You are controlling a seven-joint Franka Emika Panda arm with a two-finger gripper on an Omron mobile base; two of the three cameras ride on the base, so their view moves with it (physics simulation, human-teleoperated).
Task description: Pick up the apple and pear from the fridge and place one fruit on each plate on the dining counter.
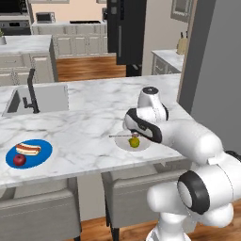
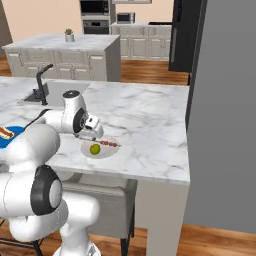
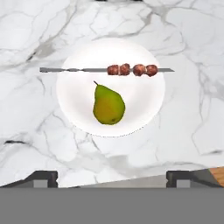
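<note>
So the arm's two dark fingers point(image 3: 112, 177) are spread wide apart, holding nothing, hovering right above the pale whitish round plate point(image 3: 144, 103) near the front edge of the white-grey veined marble surface point(image 3: 192, 52). The yellow-green pear point(image 3: 108, 105) is lying on its side on that plate, stem pointing away from the hand, just beside a thin metal skewer with four reddish-brown meat chunks point(image 3: 131, 69) that spans the plate and sticks out past its rim on both sides.

What could go wrong, my guess: the pear is rounded and lying loose, so it could roll into the skewer or toward the rim if anything nudges the plate. The fingers are directly over it, so pulling away at a slant instead of straight up might clip the fruit or catch the skewer's overhanging end and drag it off. The plate sits fairly close to the edge too, which doesn't help.

Further along the surface, the bright blue round plate point(image 1: 40, 157) has the small glossy red apple point(image 1: 19, 160) on it, next to a hot dog in a bun point(image 1: 28, 149). Both fruits look placed, so the only real risk left is knocking something on the way out.
</note>
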